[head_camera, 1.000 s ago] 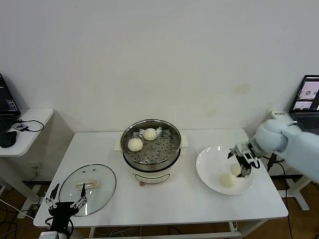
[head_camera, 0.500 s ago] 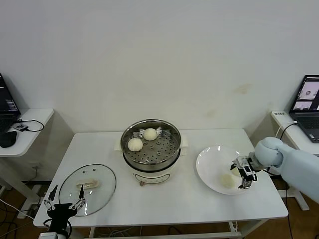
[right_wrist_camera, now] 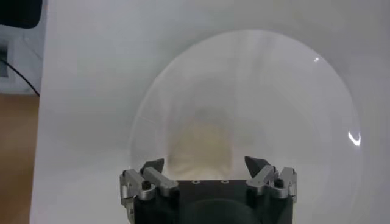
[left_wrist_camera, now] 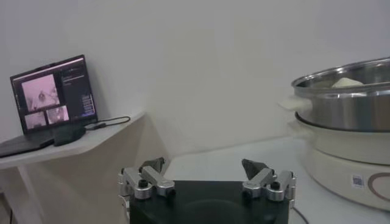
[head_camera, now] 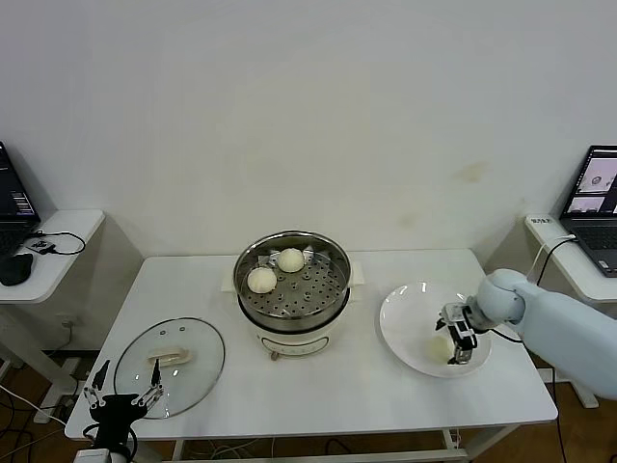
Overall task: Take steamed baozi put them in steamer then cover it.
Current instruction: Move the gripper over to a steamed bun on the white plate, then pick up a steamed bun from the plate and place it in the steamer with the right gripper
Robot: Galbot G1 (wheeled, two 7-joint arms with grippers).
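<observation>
Two buns (head_camera: 275, 269) sit in the steel steamer (head_camera: 292, 280) at the middle of the white table (head_camera: 318, 381), with the glass lid (head_camera: 170, 355) lying flat near the table's front left corner. Since a second ago the right gripper (head_camera: 451, 340) has dropped lower onto the white plate (head_camera: 405, 328), its fingers spread around a bun (right_wrist_camera: 200, 144) without visibly gripping it. Below the lid, the left gripper (head_camera: 123, 390) hangs wide open and empty, unmoved.
</observation>
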